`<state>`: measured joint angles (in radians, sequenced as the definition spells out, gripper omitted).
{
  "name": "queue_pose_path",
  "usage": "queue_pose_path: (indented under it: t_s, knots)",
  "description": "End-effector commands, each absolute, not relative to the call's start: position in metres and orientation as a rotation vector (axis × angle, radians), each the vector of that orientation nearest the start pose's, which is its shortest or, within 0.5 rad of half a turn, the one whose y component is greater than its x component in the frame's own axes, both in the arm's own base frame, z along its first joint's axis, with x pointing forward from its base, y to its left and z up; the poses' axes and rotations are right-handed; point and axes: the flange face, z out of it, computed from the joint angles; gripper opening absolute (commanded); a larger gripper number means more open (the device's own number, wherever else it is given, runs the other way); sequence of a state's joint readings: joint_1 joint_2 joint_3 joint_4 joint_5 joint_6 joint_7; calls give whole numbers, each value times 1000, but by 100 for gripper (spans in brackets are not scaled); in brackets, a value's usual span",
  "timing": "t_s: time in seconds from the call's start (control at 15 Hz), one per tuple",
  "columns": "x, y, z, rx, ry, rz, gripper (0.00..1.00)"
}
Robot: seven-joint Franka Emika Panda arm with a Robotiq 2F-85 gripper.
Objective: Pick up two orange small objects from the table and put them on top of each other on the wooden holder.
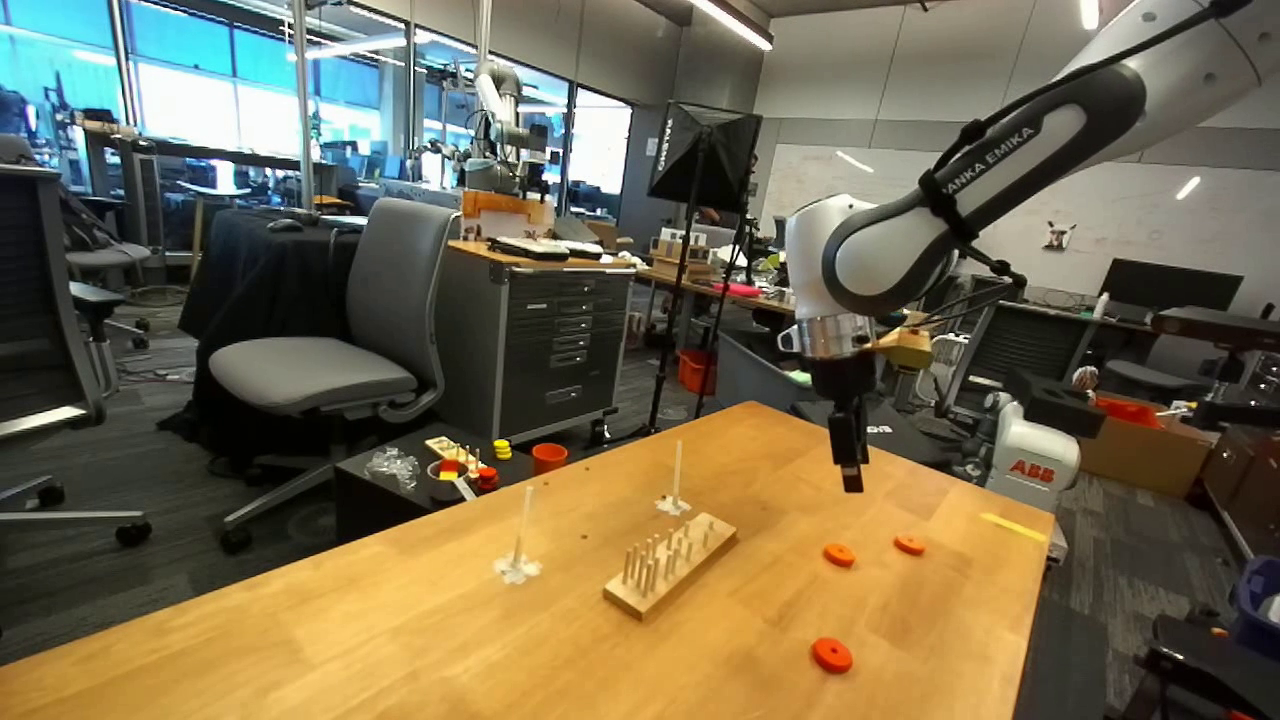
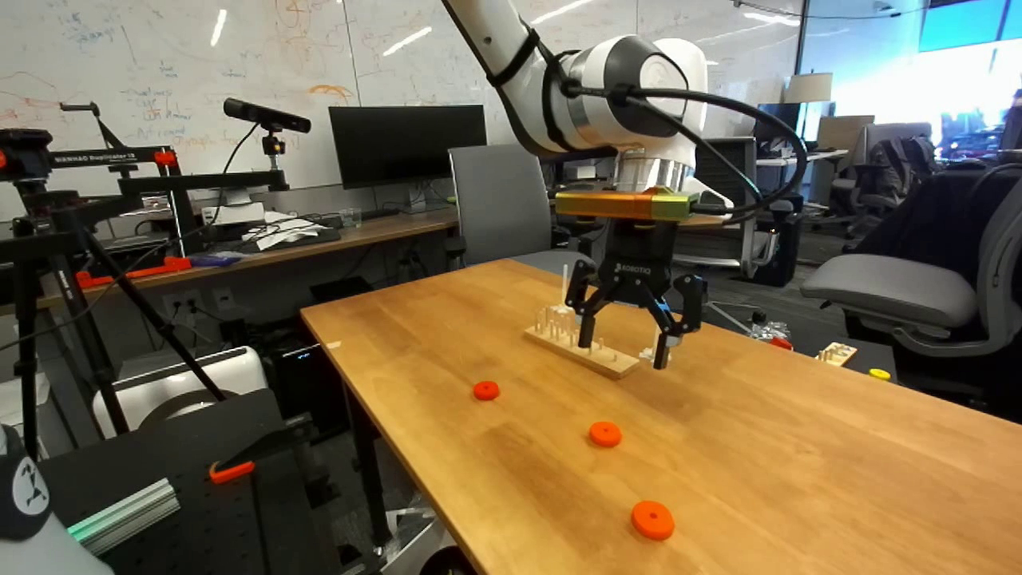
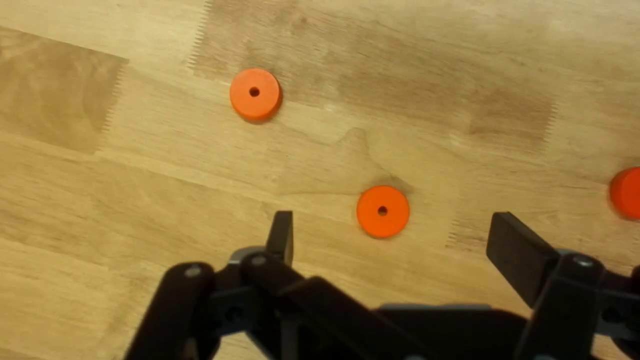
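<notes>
Pincer (image 2: 623, 354), agape and gripping nothing, hangs above the worktop (image 1: 420, 620); in the wrist view one orange disc (image 3: 382, 222) shows below, between the jaws, a second orange disc (image 3: 256, 103) and third orange disc (image 3: 627, 192) outside them. For this likely first pick, descend straight, keep the disc centred and close low on its thin rim. All three lie inboard of the worktop's visible edges. The pegged wooden holder (image 1: 690, 560) sits between them and two slim upright rods (image 1: 523, 530), so approaching from the discs' side looks roomiest.
</notes>
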<state>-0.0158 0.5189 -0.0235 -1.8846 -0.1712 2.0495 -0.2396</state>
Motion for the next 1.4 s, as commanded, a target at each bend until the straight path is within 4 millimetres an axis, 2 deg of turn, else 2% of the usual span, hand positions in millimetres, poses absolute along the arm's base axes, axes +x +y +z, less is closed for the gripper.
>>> queue_pose_path:
  t_s: [0.0, 0.4, 1.33]
  knots:
    - [598, -28, 186, -3179, -478, 621, 100]
    - [600, -27, 155, -3150, -483, 669, 100]
    - [609, -29, 109, -3097, -491, 747, 100]
